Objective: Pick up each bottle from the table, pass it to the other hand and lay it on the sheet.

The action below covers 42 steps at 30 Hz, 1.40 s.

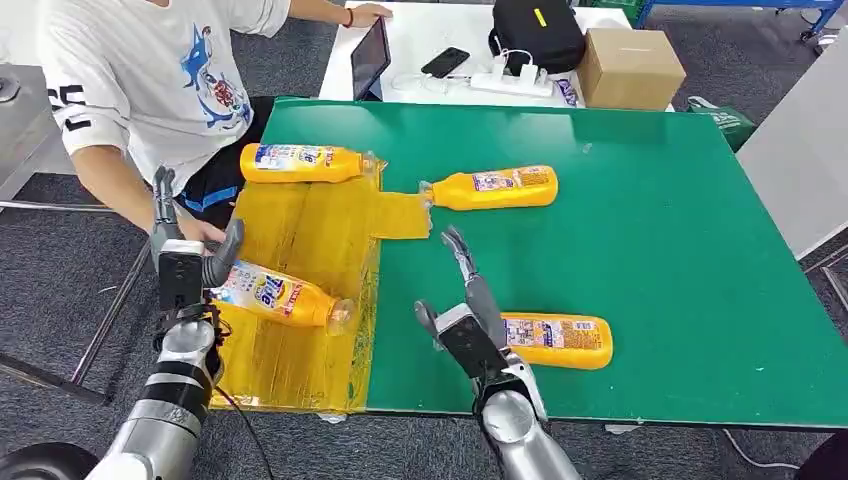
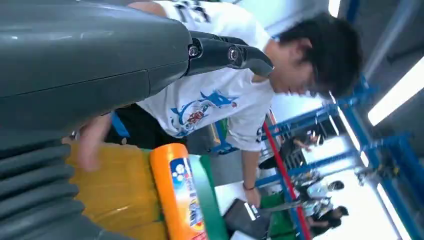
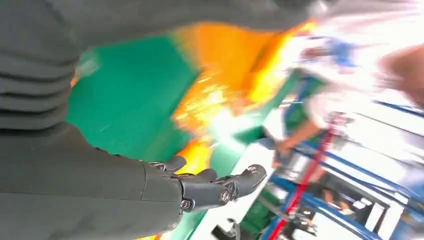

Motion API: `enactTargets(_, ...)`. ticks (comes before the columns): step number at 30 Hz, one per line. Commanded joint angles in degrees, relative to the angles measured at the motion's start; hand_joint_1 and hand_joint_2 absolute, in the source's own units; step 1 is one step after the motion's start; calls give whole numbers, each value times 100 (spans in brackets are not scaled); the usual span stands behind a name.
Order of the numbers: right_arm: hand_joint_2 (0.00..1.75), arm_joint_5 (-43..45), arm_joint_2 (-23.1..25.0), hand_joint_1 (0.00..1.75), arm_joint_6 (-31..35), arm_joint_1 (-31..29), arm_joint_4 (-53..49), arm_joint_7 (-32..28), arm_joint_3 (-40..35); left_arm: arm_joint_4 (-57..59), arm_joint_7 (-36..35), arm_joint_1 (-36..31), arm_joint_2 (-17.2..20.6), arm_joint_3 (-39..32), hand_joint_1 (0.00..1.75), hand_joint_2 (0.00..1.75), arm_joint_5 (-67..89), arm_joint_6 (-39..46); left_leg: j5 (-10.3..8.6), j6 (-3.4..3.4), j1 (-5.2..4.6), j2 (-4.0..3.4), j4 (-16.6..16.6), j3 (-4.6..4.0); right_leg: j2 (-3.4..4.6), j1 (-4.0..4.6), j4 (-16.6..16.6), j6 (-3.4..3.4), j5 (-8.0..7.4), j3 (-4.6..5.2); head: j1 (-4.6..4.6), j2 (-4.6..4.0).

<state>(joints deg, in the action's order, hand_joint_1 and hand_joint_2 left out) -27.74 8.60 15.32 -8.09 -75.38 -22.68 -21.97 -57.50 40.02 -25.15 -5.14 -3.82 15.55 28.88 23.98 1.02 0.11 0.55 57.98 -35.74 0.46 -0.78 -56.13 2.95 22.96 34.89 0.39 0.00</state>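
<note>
Green table (image 1: 650,250) carries the yellow sheet (image 1: 300,240), where the left hand (image 1: 185,255) is open above a bottle (image 1: 280,293) already lying flat; right hand (image 1: 468,315) is spread, empty.

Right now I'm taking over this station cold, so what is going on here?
The robot is moving orange plastic bottles onto the yellow sheet. Its left hand is at the bottle lying on the sheet's near part; another bottle lies at the sheet's far edge. The right hand is open beside a bottle on the green mat.
</note>
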Motion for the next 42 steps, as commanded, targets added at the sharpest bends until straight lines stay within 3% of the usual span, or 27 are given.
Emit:
enactTargets(1, 175, -634, -1267, 0, -414, -116, -132, 574, -56, -492, -42, 575, -338, -336, 0, 175, -282, -283, 7, 3, -6, 2, -5, 18, -7, -4, 10, 0, 5, -21, -2, 0)
enactTargets(5, 175, -777, -1240, 0, -470, -142, -89, 697, -137, -467, -52, 520, -324, -334, 0, 175, -281, -304, 16, -4, 0, -5, 5, 19, -5, 5, 6, -9, 11, -23, -2, 0)
enactTargets(9, 175, -1049, -2009, 0, -1074, -203, -104, 1310, -198, -424, -181, 892, -352, -207, 0, 175, -107, -513, 10, 0, -2, -2, -4, 18, -5, 2, 13, -4, 5, -20, -4, 0)
enactTargets(12, 175, -1065, -2297, 0, -1312, -258, 60, 1419, -112, -402, -185, 1063, -411, -104, 0, 175, -46, -637, 9, 4, -5, 2, -1, 9, -8, -2, 10, 0, 4, -13, -2, 0)
enactTargets(20, 175, -1077, -2547, 0, -1568, -104, -113, 1626, -168, -113, -235, 990, -429, -64, 0, 175, 67, -801, 10, 0, -6, 3, 0, 5, -10, -1, 9, -5, 6, -10, -2, 0)
enactTargets(42, 175, -844, -3204, 0, -2317, -905, 530, 2059, -601, 467, -220, 721, -458, 43, 0, 175, 2, -922, 10, 3, -4, -7, 0, 4, 0, 0, 10, -3, 1, -7, -4, 0)
